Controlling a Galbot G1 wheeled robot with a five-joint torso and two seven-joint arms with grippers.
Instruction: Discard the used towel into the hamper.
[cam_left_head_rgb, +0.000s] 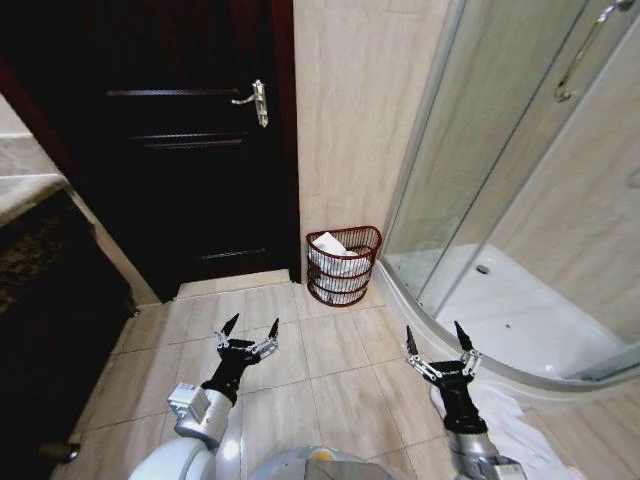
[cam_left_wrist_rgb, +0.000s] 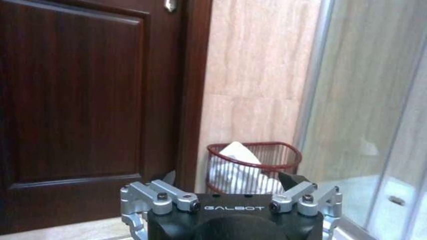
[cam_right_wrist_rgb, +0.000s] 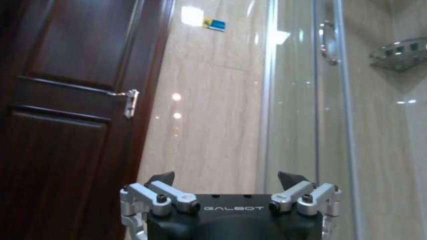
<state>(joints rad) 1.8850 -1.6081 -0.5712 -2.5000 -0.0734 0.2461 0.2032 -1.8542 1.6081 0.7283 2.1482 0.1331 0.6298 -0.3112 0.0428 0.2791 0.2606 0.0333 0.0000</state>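
The hamper (cam_left_head_rgb: 341, 291), a reddish-brown wire basket, stands on the tiled floor against the beige wall, between the dark door and the shower. A white towel (cam_left_head_rgb: 333, 247) lies bunched inside it, one corner poking above the rim. My left gripper (cam_left_head_rgb: 252, 328) hovers open and empty over the floor tiles, short of the hamper and to its left. My right gripper (cam_left_head_rgb: 435, 340) is open and empty too, short of the hamper and to its right. The left wrist view looks over the open left gripper (cam_left_wrist_rgb: 230, 177) at the hamper (cam_left_wrist_rgb: 288, 151) and towel (cam_left_wrist_rgb: 233, 159). The right gripper (cam_right_wrist_rgb: 227, 177) faces the wall.
A dark wooden door (cam_left_head_rgb: 190, 150) with a metal handle (cam_left_head_rgb: 256, 100) is left of the hamper. The curved glass shower enclosure (cam_left_head_rgb: 500, 180) and its raised white tray (cam_left_head_rgb: 520, 320) are on the right. A white cloth (cam_left_head_rgb: 520, 435) lies on the floor by my right arm. A dark cabinet (cam_left_head_rgb: 50, 300) stands at left.
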